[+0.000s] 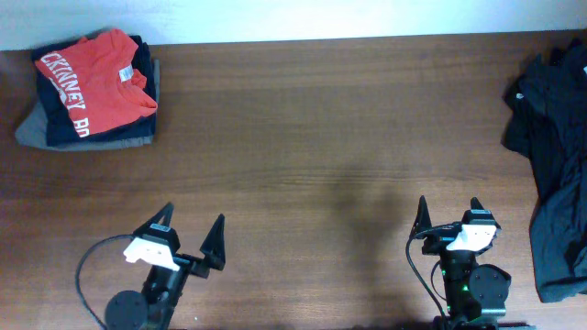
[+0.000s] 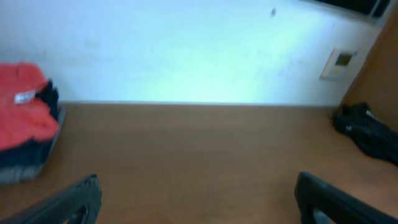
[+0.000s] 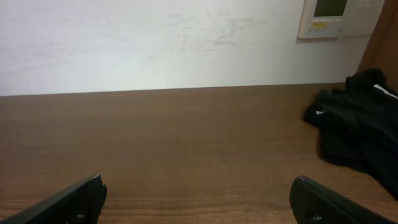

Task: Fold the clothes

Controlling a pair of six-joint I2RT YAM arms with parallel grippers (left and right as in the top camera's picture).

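We have the orange-red T-shirt [image 1: 96, 82] folded atop the stack [image 1: 48, 126] far left, black clothes [image 1: 559, 165] heaped unfolded at the right edge, left gripper [image 1: 193, 218] and right gripper [image 1: 448, 207] both spread wide, holding nothing.

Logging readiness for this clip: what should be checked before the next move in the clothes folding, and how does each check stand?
1. Left hand open, holding nothing: ok.
2. Right hand open, holding nothing: ok.
3. Orange-red lettered T-shirt, folded, lies apart from both hands: ok.
4. Crumpled black fabric garments at the right table edge, nearer the right hand, folded: not ok.
5. Black garments fully on the table: cannot tell, they run out of frame.
6. Brown wooden table bare between T-shirt and black garments: ok.
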